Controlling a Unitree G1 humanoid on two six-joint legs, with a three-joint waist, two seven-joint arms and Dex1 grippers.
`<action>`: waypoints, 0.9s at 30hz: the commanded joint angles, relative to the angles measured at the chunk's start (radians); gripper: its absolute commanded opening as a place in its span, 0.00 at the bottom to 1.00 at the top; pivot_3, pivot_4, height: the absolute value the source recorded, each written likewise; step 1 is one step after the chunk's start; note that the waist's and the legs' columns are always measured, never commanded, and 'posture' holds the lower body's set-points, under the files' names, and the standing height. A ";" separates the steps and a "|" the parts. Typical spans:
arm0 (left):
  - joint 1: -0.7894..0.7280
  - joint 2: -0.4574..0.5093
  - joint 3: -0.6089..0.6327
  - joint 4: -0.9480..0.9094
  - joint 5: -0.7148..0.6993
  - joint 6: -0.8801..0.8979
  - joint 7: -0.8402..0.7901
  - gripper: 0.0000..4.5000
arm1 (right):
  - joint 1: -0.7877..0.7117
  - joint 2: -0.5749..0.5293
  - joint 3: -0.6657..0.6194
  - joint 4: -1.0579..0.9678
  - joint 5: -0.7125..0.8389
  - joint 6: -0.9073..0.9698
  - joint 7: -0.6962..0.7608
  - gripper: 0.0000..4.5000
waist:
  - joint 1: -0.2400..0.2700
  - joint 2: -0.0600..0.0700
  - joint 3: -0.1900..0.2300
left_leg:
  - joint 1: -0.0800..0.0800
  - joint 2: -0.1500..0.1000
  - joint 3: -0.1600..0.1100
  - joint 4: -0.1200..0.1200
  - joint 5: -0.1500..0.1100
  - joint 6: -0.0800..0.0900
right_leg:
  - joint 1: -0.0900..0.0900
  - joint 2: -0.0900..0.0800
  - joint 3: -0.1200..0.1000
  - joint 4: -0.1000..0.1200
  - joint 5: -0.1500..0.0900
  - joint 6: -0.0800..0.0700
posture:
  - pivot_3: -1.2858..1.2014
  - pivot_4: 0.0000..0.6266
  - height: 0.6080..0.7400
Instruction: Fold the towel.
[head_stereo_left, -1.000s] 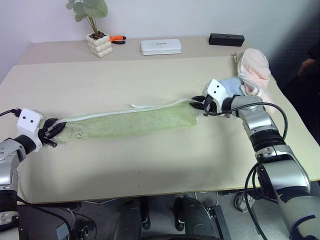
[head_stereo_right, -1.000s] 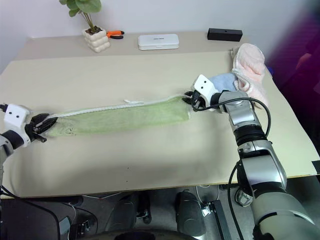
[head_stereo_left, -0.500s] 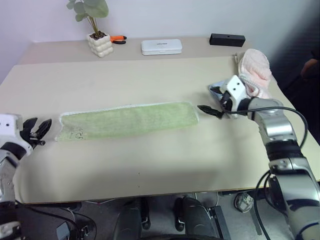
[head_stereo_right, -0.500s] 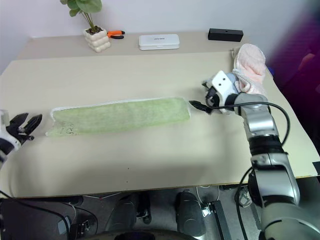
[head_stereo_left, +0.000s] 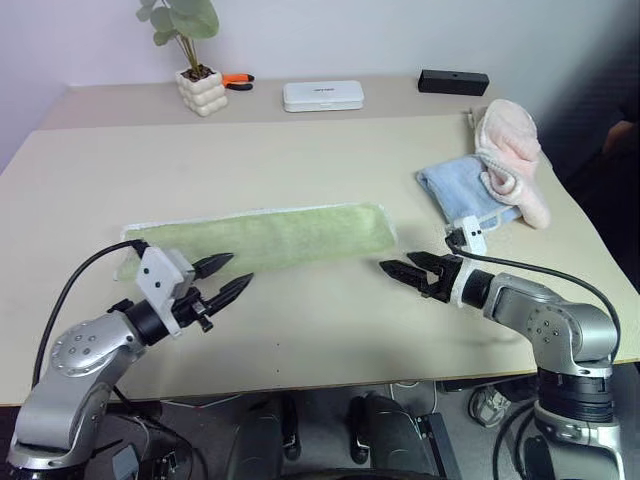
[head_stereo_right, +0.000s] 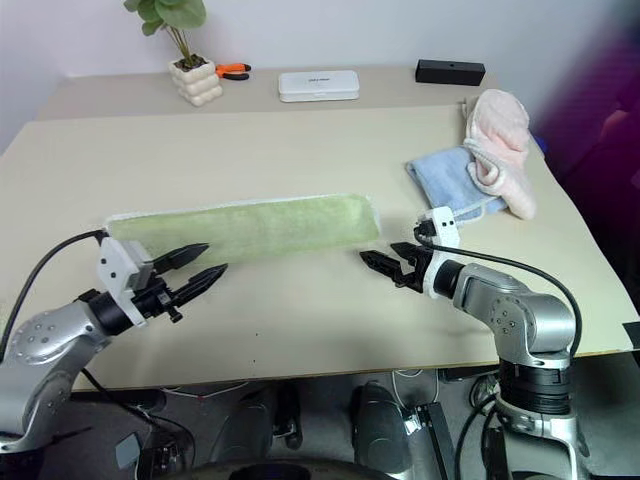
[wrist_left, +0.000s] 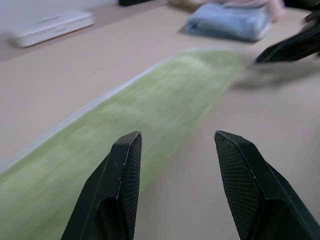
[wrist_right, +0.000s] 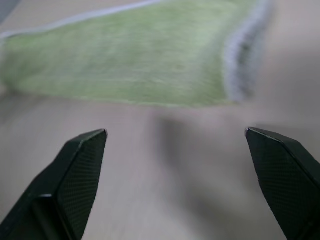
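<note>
Towel (head_stereo_left: 262, 237) flat, long strip, centre of the head view on the table (head_stereo_left: 330, 160). Left gripper (head_stereo_left: 222, 279) lower left, fingers apart, empty. Right gripper (head_stereo_left: 404, 268) right of centre, spread wide, empty. Wrist views: towel beyond each pair of fingers, untouched.

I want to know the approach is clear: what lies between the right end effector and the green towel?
Only bare table. The right eye view shows the right end effector open just off the towel by its right end, nothing between.
</note>
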 joint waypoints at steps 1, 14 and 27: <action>-0.001 0.001 -0.014 -0.036 -0.012 0.012 -0.002 0.52 | -0.060 0.104 -0.064 -0.011 0.050 0.080 -0.124 1.00 | -0.004 0.000 0.000 | 0.000 0.000 0.000 0.000 0.000 0.000 | 0.000 0.000 0.000 0.000 0.000 0.000 | 0.52 0.24 0.93; 0.084 0.012 -0.020 -0.132 -0.081 0.079 -0.017 0.52 | -0.259 0.389 -0.272 0.200 0.051 0.099 -0.454 0.60 | -0.003 0.000 -0.001 | 0.000 -0.001 0.000 0.000 0.000 0.000 | 0.000 0.000 0.000 0.000 0.000 0.000 | 0.52 0.24 0.93; 0.104 -0.007 -0.056 -0.122 -0.053 0.056 -0.006 0.52 | -0.241 0.247 -0.283 0.046 0.110 0.104 -0.481 0.00 | 0.007 0.001 -0.001 | -0.002 -0.001 0.000 0.000 0.000 0.000 | 0.000 0.000 0.000 -0.002 0.000 0.001 | 0.52 0.24 0.93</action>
